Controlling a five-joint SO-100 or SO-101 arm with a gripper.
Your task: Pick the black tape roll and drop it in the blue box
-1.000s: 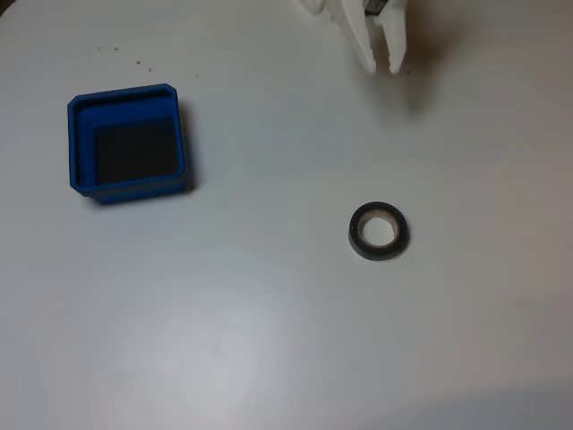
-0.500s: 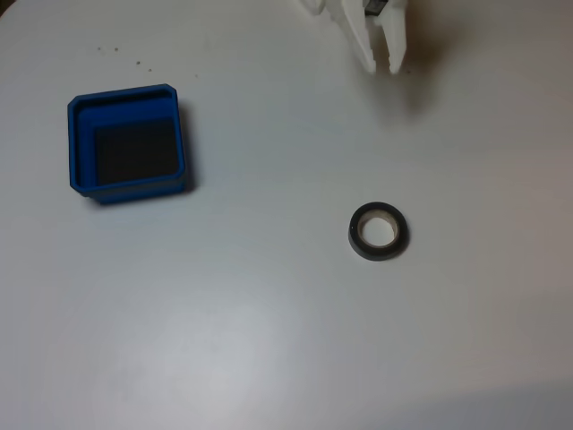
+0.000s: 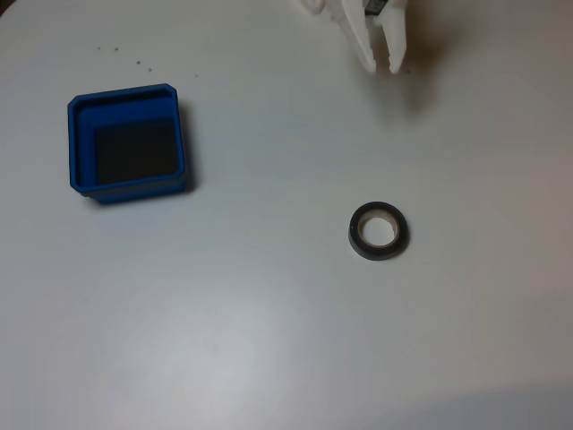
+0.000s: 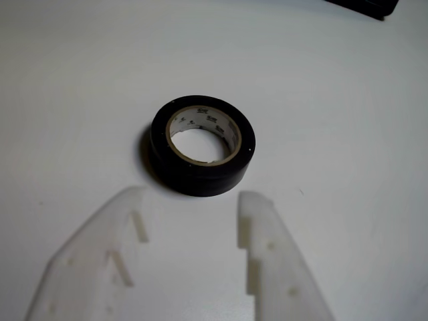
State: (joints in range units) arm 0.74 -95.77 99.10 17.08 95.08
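The black tape roll (image 3: pixel 377 231) lies flat on the white table, right of centre in the fixed view, its pale core facing up. The blue box (image 3: pixel 78 143), with a dark floor and nothing in it, stands at the left, well apart from the roll. At the top edge of that view my white gripper (image 3: pixel 383 65) hangs above the table, far behind the roll. In the wrist view the tape roll (image 4: pixel 200 170) lies just ahead of my gripper (image 4: pixel 194 198), whose two white fingers are spread about a roll's width apart and hold nothing.
The white table (image 3: pixel 269 340) is bare around the roll and the box. A few small dark specks (image 3: pixel 137 63) dot the surface behind the box. The corner of a dark object (image 4: pixel 364 5) shows at the wrist view's top right.
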